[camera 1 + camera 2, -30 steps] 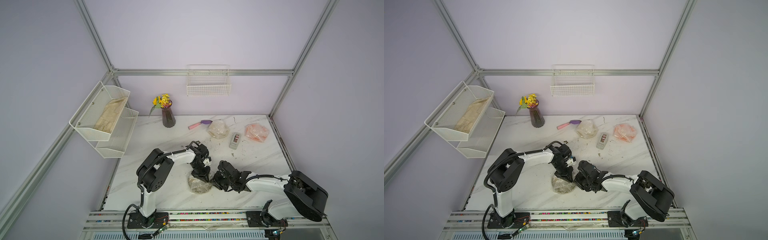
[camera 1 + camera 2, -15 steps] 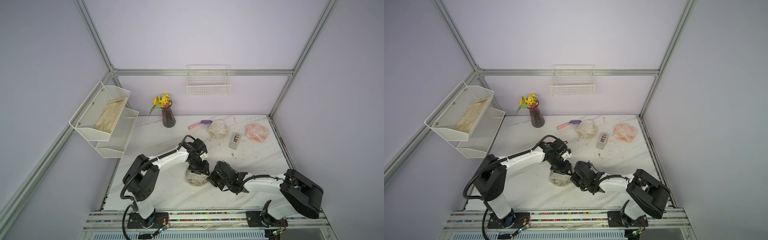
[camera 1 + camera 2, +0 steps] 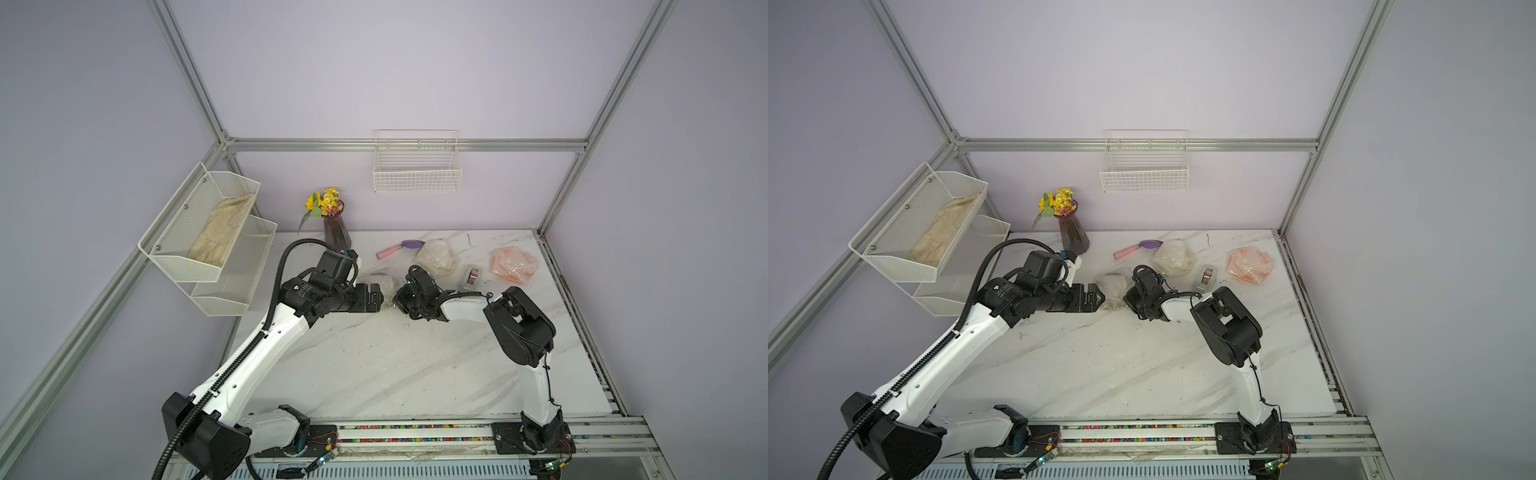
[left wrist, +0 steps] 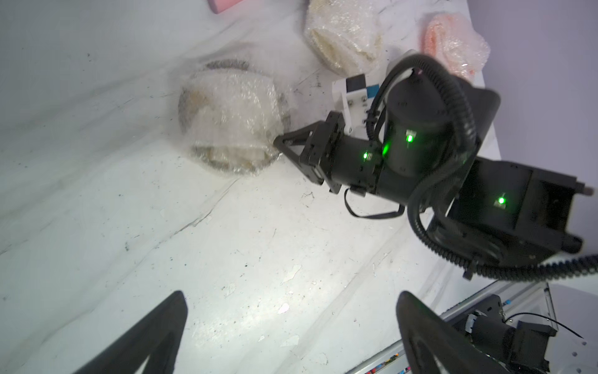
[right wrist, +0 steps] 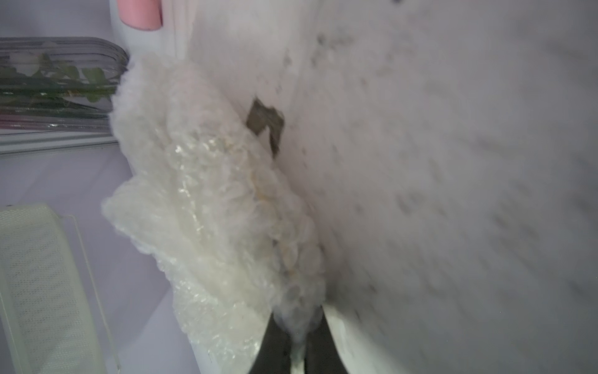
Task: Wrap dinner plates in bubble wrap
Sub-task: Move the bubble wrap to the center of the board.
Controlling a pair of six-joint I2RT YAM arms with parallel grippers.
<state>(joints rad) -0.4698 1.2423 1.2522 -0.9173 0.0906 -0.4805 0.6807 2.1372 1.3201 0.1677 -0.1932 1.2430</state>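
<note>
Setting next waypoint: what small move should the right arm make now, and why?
Probably open the right gripper and back away: its jaws pinch the bubble wrap around the plate, which lies covered on the table, and the left gripper is open.

Marble table (image 3: pixel 395 365), wrapped plates (image 3: pixel 436 258), vase (image 3: pixel 336 232), tape dispenser (image 3: pixel 471 277)

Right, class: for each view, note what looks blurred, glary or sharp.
Right wrist view: table smeared, bubble wrap clearer. Left wrist view: wrapped plate soft, green lights flare on the right arm. Both top views: crisp, evenly lit.
</note>
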